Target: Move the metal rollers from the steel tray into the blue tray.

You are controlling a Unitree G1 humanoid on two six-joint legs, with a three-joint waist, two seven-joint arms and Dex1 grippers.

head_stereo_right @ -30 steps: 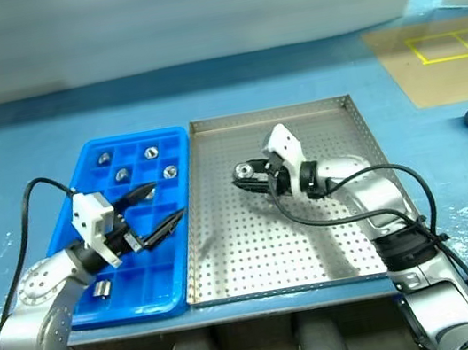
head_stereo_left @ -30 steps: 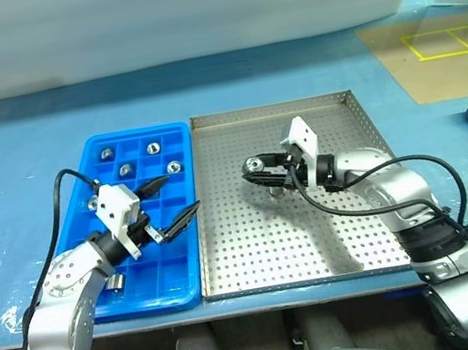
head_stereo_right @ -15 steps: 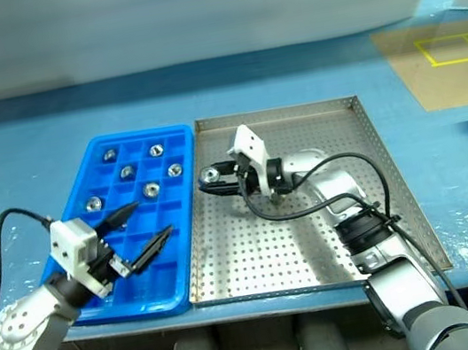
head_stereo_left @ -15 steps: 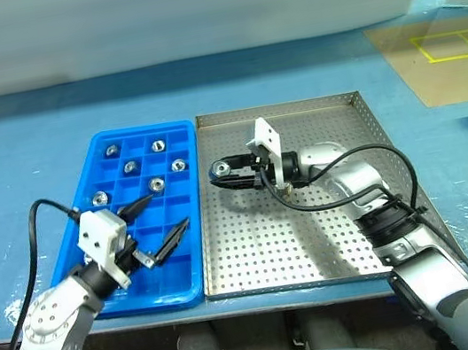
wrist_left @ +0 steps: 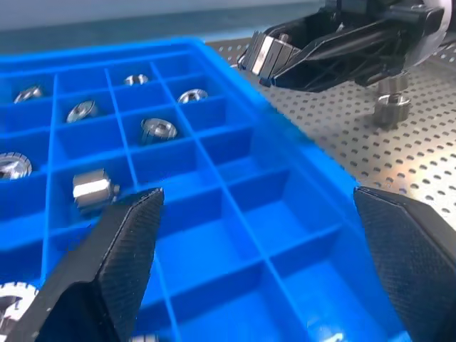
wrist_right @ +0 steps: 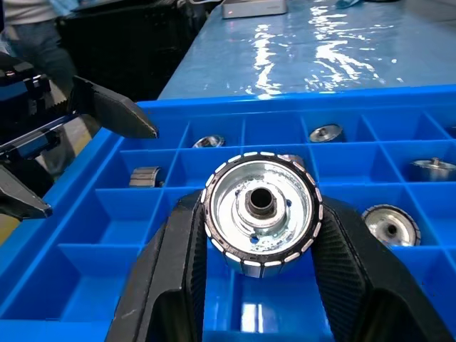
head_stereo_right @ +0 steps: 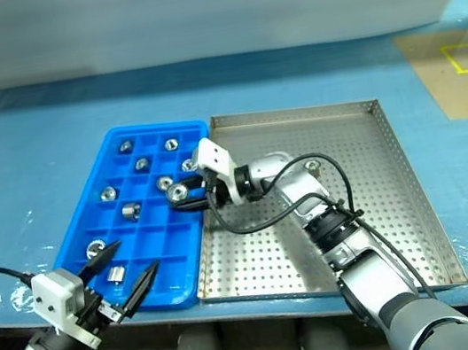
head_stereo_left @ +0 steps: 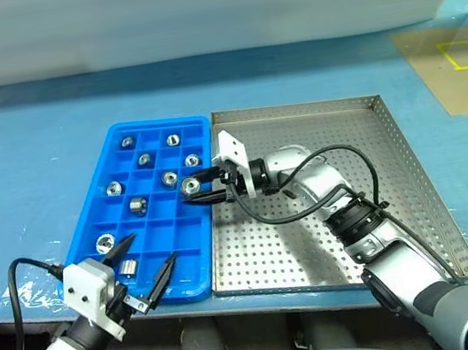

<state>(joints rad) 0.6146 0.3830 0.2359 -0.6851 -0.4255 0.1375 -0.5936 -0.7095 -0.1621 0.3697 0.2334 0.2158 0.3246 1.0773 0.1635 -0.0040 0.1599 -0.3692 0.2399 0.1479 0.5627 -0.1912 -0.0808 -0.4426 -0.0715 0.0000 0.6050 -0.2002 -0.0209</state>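
The left end effector, fingers spread apart, hovers at the near edge of the blue tray. Metal rollers lie in its square compartments. The right end effector is clamped on a shiny, ribbed-rimmed roller with a central hole, above the tray's edge beside the steel tray.

The two head views look forward and down from above the bright blue compartmented plastic tray and the square perforated steel tray, covering nearly the same area with a slight sideways offset. The left wrist view faces across the blue tray at close range, toward the right gripper. The right wrist view looks closely along its own black fingers over the same tray, with the left gripper in frame.
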